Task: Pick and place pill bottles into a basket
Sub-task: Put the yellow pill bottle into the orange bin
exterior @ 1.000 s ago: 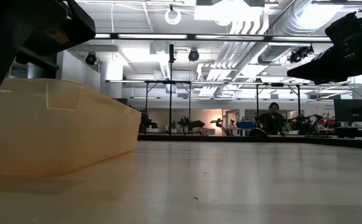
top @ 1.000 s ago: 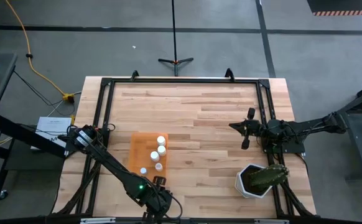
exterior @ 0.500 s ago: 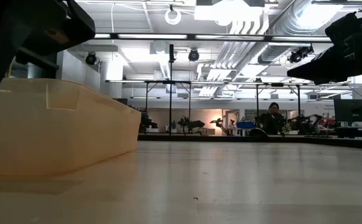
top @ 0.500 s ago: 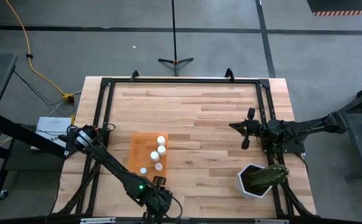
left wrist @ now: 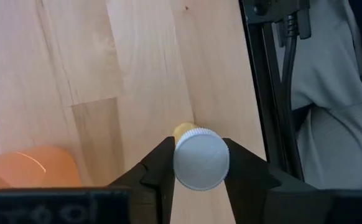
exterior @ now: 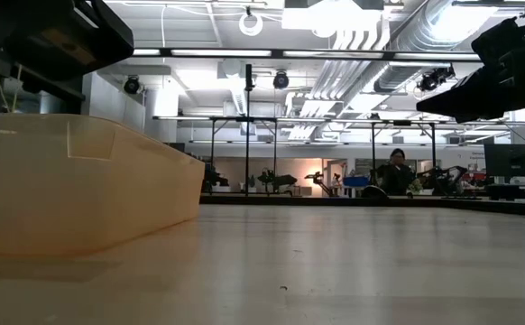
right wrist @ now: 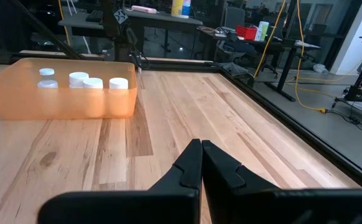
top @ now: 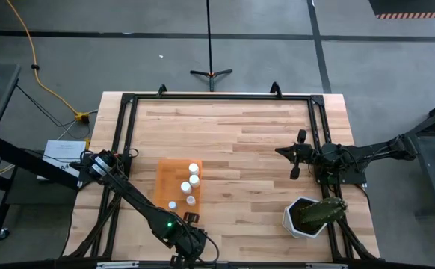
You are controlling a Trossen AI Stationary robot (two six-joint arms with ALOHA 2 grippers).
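Observation:
The orange tray (top: 167,178) lies left of the table's middle and holds several white pill bottles (top: 193,179). It also shows in the low view (exterior: 82,181) and the right wrist view (right wrist: 63,99). My left gripper (top: 190,219) is near the table's front edge, just in front of the tray's near right corner. It is shut on one more pill bottle (left wrist: 199,163). My right gripper (top: 296,155) hangs shut and empty over the right side of the table; its fingers meet in the right wrist view (right wrist: 201,146). My left gripper pinches the pill bottle by the two sides of its white cap (left wrist: 201,158), one finger (left wrist: 159,165) on each side. The fingers point down at the table, and the cap's top faces up between them. A yellowish part (left wrist: 182,130) shows beyond the cap. The bottle's bottom is hidden.
A white hexagonal pot with a green plant (top: 311,215) stands at the front right. A black frame (top: 217,97) runs round the table; its rail (left wrist: 265,74) passes close to my left gripper. Bare wood lies between the tray and my right gripper.
In the low view my left gripper has closed further, uncovering the tray's upper left rim. Nothing else has moved.

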